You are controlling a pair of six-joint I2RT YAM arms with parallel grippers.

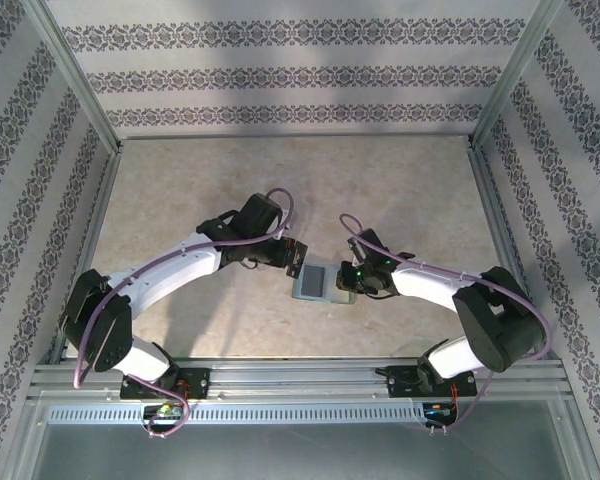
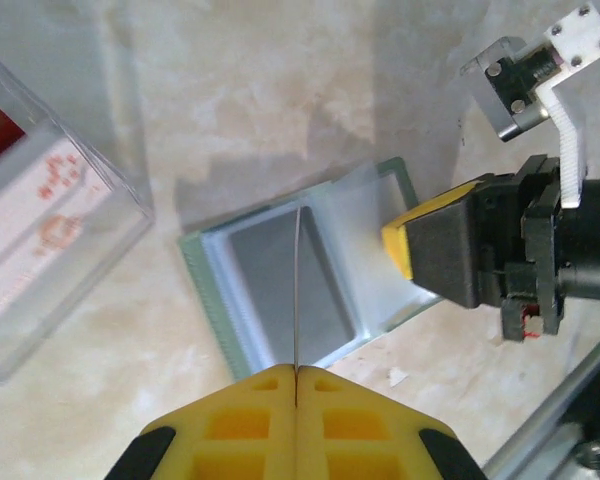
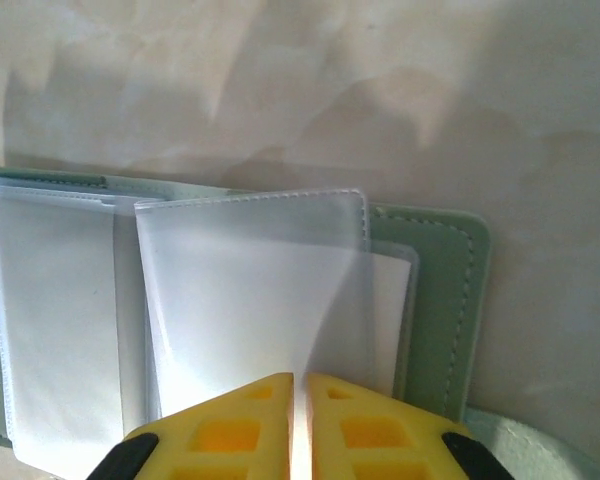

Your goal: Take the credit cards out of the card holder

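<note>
The card holder (image 1: pixel 312 282) lies open on the table (image 1: pixel 410 190) between both pincers. The right pincer (image 3: pixel 300 382) is at its clear sleeve (image 3: pixel 250 290). The left pincer (image 2: pixel 297 372) is closed on a thin sheet (image 2: pixel 298 290), seen edge-on over a grey card (image 2: pixel 265 270).

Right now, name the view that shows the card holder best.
Left wrist: the card holder lies open, nearly whole. Right wrist crops it to clear sleeves; top external shows it small and distant.

clear tray (image 2: pixel 50 235): cut off left | card holder (image 3: pixel 442 300): partly covered by the pincers
</note>
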